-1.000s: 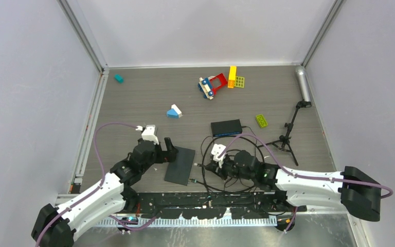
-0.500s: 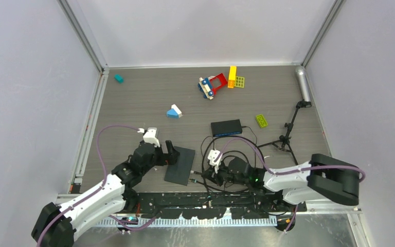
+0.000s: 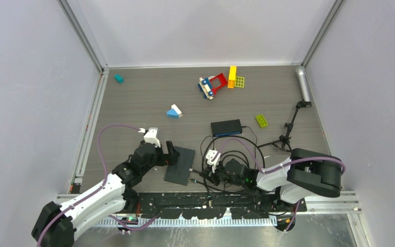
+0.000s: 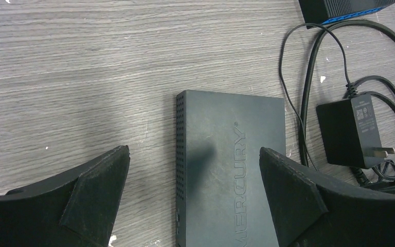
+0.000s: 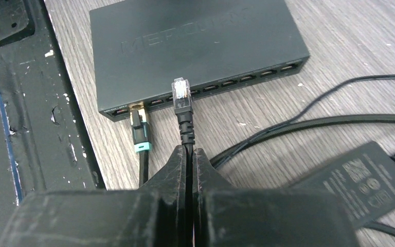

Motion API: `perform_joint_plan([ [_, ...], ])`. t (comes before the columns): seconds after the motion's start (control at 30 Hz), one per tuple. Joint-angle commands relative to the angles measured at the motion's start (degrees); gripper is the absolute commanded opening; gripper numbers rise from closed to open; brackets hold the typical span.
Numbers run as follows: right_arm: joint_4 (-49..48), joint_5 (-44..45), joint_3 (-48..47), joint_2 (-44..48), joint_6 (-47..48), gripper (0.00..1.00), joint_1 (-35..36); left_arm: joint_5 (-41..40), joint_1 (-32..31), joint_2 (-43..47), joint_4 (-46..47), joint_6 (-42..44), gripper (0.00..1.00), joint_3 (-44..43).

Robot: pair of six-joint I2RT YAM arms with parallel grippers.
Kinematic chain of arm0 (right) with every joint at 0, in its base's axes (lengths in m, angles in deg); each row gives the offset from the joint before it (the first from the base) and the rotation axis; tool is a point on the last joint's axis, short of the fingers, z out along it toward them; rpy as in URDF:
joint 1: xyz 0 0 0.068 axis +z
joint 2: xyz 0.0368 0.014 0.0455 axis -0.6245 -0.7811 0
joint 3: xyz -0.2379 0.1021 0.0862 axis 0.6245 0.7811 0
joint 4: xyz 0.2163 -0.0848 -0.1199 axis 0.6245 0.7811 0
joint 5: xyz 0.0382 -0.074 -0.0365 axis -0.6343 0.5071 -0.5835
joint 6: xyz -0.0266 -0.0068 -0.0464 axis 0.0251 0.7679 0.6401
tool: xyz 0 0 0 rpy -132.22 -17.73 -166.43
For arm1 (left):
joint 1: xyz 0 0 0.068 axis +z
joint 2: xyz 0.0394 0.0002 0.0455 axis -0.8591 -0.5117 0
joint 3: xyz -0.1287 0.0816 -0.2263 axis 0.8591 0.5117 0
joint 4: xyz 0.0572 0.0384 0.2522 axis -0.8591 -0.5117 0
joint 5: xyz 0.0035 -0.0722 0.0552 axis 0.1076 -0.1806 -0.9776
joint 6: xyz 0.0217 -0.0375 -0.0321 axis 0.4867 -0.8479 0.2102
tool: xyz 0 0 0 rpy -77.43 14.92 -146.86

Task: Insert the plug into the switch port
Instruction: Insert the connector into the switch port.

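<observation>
Gripping cable (image 5: pixel 187 131) in clamped right jaws, plug (image 5: pixel 181 92) poised at switch (image 5: pixel 195 41) port row, not yet inserted. Hovering left jaws wide apart over switch. Left to do: line up, push home.

The switch (image 4: pixel 226 170) lies left of the power adapter (image 4: pixel 351 131), with the plug (image 5: pixel 181 91) just before its port row.
</observation>
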Motion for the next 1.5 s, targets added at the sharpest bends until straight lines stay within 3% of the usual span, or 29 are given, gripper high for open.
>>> perform_joint_plan([
  [0.0,-2.9,-1.9,-4.1,-3.7,0.8,0.0,1.1,0.4,0.4,-0.5,2.7,1.1,1.0,-0.8],
  [0.23,-11.8,-1.1,-7.7,-12.1,-0.2,0.01,3.9,2.3,0.3,-5.9,2.6,0.1,0.98,-2.6],
  [0.37,-15.1,2.2,-5.3,-10.9,-1.0,0.01,4.0,2.6,0.3,-8.1,2.9,-0.3,0.97,-3.3],
  [0.53,-5.7,4.7,-1.2,-0.3,-1.0,0.01,4.0,1.9,0.3,-8.5,2.9,0.6,0.97,-3.7],
  [0.67,9.2,6.0,-2.0,8.9,0.1,0.01,4.1,2.0,0.3,-10.2,4.5,1.4,0.96,-4.4],
  [0.8,15.1,6.2,-3.2,10.2,1.5,0.0,4.1,4.1,0.3,-13.2,6.5,0.9,0.89,-4.2],
  [1.2,-0.3,4.6,-1.6,-0.7,1.6,0.0,4.1,8.1,0.4,-21.6,9.8,2.5,0.74,-5.9],
  [1.47,3.8,6.0,-2.7,2.8,3.2,0.01,4.4,8.6,0.3,-23.8,9.6,4.2,0.74,-7.4],
])
